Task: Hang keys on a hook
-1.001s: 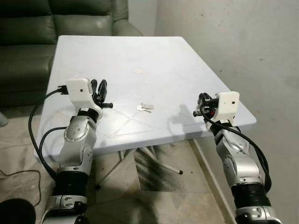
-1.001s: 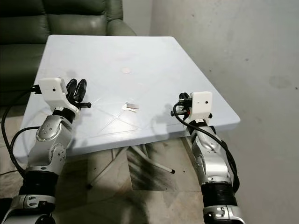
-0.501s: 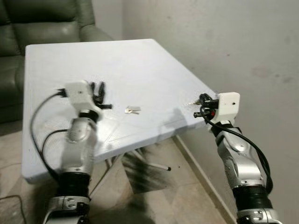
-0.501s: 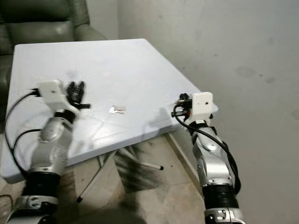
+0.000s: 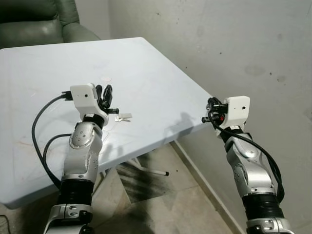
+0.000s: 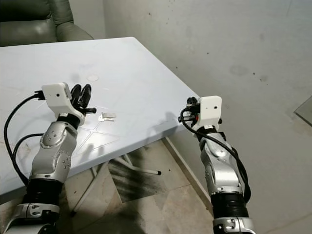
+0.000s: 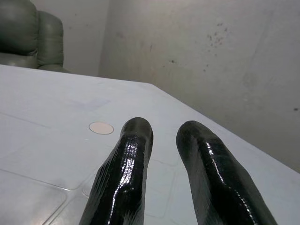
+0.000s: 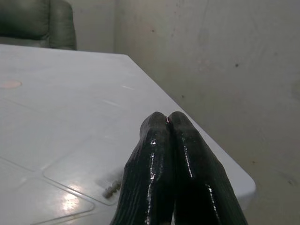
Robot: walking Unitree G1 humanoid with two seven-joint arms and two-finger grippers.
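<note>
Keys [image 5: 125,117] lie flat on the white counter [image 5: 146,73], a small silvery cluster at the left centre of the left eye view, just to the right of the left tool [image 5: 105,95]. That tool hangs over the counter at the left centre of the frame, raised on its silver arm, with its 2 black fingers [image 7: 126,164] parted by a narrow gap and nothing between them. In the left wrist view a small round pale mark [image 7: 101,127] sits on the counter surface ahead of the fingertips.

At the right centre of the left eye view, the right tool [image 5: 210,110] is held up beyond the counter's near right corner, over the floor [image 5: 170,204], well apart from the keys. Its 2 fingers [image 8: 164,154] are pressed together along their length with a small item held. In the right wrist view a small ridged item, possibly a key, sticks out from the fingers at their lower left, too blurred to tell for sure.

A dark green sofa [image 5: 34,24] fills the upper left corner of the frame, behind the counter. A rough grey wall [image 5: 234,44] with dark specks takes up the upper right. Black cables [image 5: 41,146] loop from the left wrist camera housing down along the left arm.
</note>
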